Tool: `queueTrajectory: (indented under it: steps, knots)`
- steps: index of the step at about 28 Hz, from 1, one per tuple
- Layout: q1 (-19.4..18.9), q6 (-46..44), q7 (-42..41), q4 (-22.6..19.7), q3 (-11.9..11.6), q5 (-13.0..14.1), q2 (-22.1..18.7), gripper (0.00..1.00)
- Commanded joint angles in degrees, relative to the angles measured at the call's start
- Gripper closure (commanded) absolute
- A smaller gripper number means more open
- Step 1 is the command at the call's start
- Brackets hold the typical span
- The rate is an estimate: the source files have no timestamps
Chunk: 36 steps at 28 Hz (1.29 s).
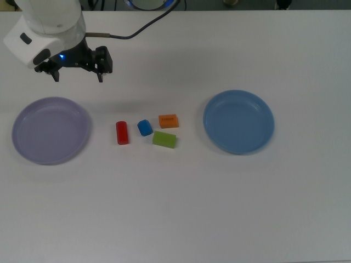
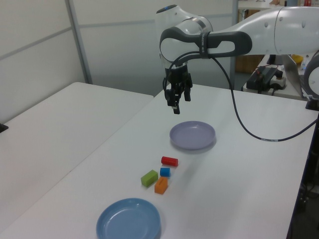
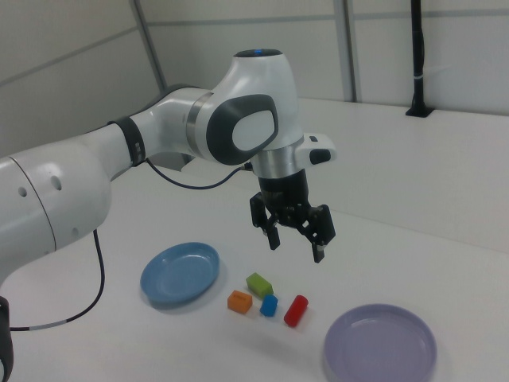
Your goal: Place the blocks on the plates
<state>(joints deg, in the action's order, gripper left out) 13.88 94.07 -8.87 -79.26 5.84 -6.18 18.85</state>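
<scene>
Top view shows a plain white worktop [image 1: 181,208]; grey partition walls stand behind it in the left view. Four small blocks sit clustered mid-table: a red cylinder [image 1: 122,132] lying on its side, a blue cube [image 1: 145,127], an orange rectangular block [image 1: 168,120] and a green rectangular block [image 1: 164,139]. A pale lavender round plate [image 1: 33,148] lies toward one end, a light blue round plate [image 1: 238,121] toward the other. The black two-finger gripper [image 1: 77,75] hangs above the table, fingers spread, holding nothing.

Four blocks [image 1: 146,130] clustered mid-desk between lavender plate [image 1: 51,130] at top view's left and blue plate [image 1: 238,121] right; open pincer [image 1: 77,75] far left.
</scene>
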Motion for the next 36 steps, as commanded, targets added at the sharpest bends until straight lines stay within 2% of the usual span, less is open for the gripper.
queueTrajectory:
  steps: [1,7,20,25,31,36]
  knots:
    - [-0.6,1.4,-0.5,-0.9,-0.3,-1.2,-0.9,0.0]
    - [-0.9,1.5,-0.8,-1.1,-0.2,-1.6,-0.4,0.0]
    - [-1.1,1.5,-0.7,-1.5,0.2,-0.4,0.2,0.0]
    - [-2.5,2.0,-0.5,-1.8,0.4,-0.3,1.9,0.0]
    - [-4.6,9.0,0.8,-4.2,0.3,-1.2,4.1,0.0]
    - [-5.7,9.9,1.2,-4.3,0.3,-1.6,6.3,0.0]
